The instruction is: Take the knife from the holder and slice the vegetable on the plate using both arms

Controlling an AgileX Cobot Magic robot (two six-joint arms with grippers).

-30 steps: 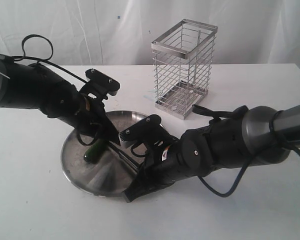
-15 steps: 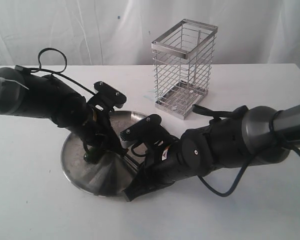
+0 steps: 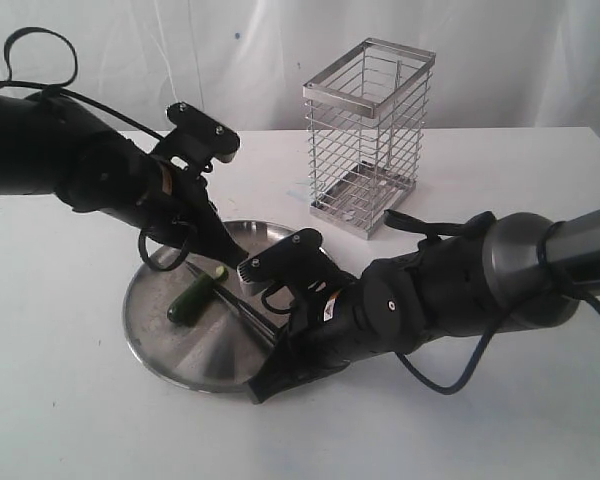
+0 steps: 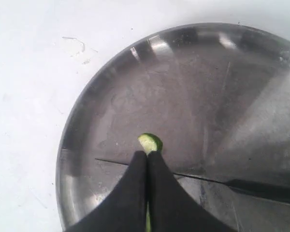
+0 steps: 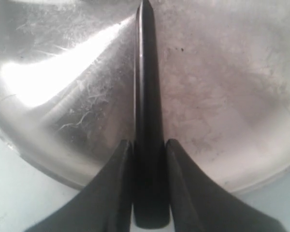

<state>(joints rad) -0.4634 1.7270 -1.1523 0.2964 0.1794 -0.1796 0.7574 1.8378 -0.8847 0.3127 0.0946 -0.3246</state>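
The dark green vegetable [image 3: 192, 300] lies on the steel plate [image 3: 150, 345], its pale cut face turned toward the plate's middle. My left gripper [image 3: 226, 252] hangs shut just above that cut end and holds nothing. From the left wrist, the cut end [image 4: 151, 142] peeks out past the closed gripper [image 4: 148, 154], over the plate [image 4: 111, 96]. My right gripper [image 3: 277, 342] is shut on the knife [image 3: 242, 312], whose thin blade [image 4: 203, 179] runs low across the vegetable near its cut end. The right wrist view has the black knife [image 5: 146, 72] clamped in the gripper [image 5: 147, 142].
The silver wire holder [image 3: 365, 140] stands upright at the back of the white table, behind the right arm. The bulky right arm [image 3: 450, 295] lies low over the table in front of the holder. The plate [image 5: 232, 96] fills most of the right wrist view.
The left gripper has lifted off the vegetable and drawn back up, uncovering it on the plate. The right arm and knife have stayed put.
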